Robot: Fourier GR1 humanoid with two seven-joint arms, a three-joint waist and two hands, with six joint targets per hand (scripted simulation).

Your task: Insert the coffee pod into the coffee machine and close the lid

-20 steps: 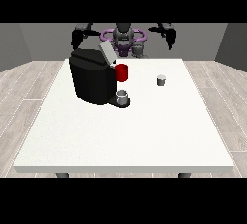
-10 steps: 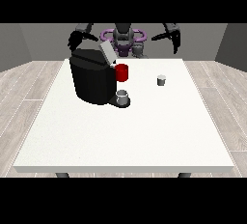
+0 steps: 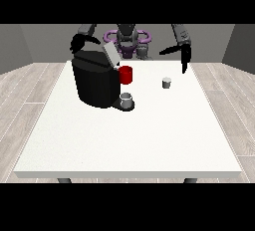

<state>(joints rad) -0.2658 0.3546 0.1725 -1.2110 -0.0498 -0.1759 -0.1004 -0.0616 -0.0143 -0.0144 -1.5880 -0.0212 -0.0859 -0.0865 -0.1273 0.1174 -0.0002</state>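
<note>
Coffee pod (image 3: 167, 82) below, apart from fingers (image 3: 185, 64)

One cam only, front view, so no 2nd view to share anything with. It sits across the white table (image 3: 129, 145) from the robot (image 3: 127, 38), raised, looking down and back twd it. Whole tabletop fits in frame, near edge low, far edge by the robot's torso. Robot is small at top centre, arms reaching twd the cam. Wood-look floor shows both sides, grey walls behind. Mid-range, not close
</note>
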